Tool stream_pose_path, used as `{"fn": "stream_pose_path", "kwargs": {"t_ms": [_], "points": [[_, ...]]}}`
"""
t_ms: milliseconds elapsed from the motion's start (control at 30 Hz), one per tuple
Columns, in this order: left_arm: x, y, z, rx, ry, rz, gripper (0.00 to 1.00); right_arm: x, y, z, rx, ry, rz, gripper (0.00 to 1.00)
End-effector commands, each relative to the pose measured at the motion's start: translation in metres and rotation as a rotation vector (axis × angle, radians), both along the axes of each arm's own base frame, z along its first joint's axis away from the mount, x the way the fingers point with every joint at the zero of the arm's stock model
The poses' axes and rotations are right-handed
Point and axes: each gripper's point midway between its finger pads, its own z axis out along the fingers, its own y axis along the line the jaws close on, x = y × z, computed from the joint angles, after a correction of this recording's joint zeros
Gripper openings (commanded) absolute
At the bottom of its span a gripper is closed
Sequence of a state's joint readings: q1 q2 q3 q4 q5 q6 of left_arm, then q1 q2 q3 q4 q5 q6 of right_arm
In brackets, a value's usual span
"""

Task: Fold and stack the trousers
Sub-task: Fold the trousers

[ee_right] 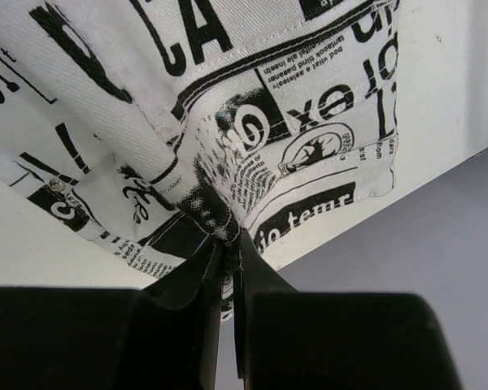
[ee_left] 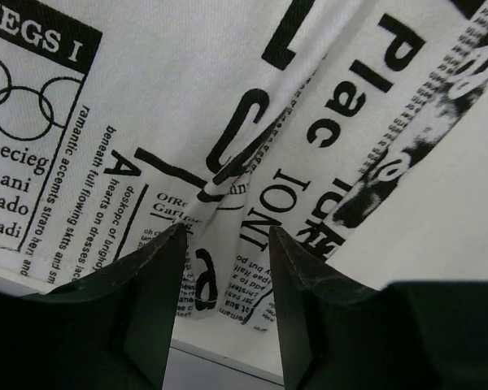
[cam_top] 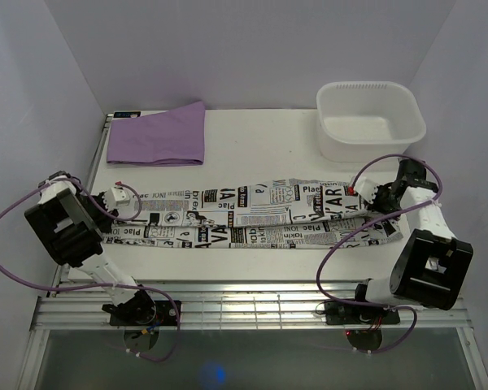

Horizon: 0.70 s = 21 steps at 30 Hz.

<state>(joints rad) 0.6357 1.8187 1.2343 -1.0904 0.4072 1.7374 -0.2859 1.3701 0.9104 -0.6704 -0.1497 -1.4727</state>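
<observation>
The trousers (cam_top: 244, 213) lay stretched full length across the middle of the table (cam_top: 260, 138), not yet folded across or stacked. The right gripper (ee_right: 228, 248) was pinched tight on the cloth at one end. The left gripper (ee_left: 226, 244) stood spread astride a ridge of cloth at the other, not gripping it, so most of the work seemed left

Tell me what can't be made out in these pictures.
Top view: small print on the white newspaper-print fabric trousers is too small to read.
Top view: layers in the folded plain purple cloth, seen only from above.
Left wrist view: whether the open left gripper touches the fold between its jaws.
Right wrist view: how many layers the shut right gripper pinches, hidden inside the grip.
</observation>
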Motion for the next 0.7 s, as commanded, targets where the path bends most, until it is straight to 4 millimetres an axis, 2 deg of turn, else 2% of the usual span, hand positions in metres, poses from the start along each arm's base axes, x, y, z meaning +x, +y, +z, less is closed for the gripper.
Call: {"fn": "stream_pose_path", "kwargs": {"t_ms": [0, 100, 233, 433, 667], "points": [[0.028, 0.017, 0.012, 0.146, -0.136, -0.024, 0.51, 0.005, 0.004, 0.009, 0.038, 0.003, -0.011, 0.08], [0.033, 0.02, 0.014, 0.169, -0.167, -0.028, 0.4, 0.005, 0.002, 0.008, 0.028, 0.011, -0.014, 0.08], [0.032, 0.018, 0.024, 0.175, -0.181, -0.051, 0.4, 0.006, 0.001, 0.008, 0.03, 0.011, -0.015, 0.08], [0.034, 0.012, 0.043, 0.164, -0.218, -0.077, 0.5, 0.007, 0.001, 0.009, 0.028, 0.013, -0.013, 0.08], [0.033, 0.008, 0.039, 0.129, -0.194, -0.091, 0.66, 0.009, -0.001, 0.009, 0.025, 0.023, -0.02, 0.08]]}}
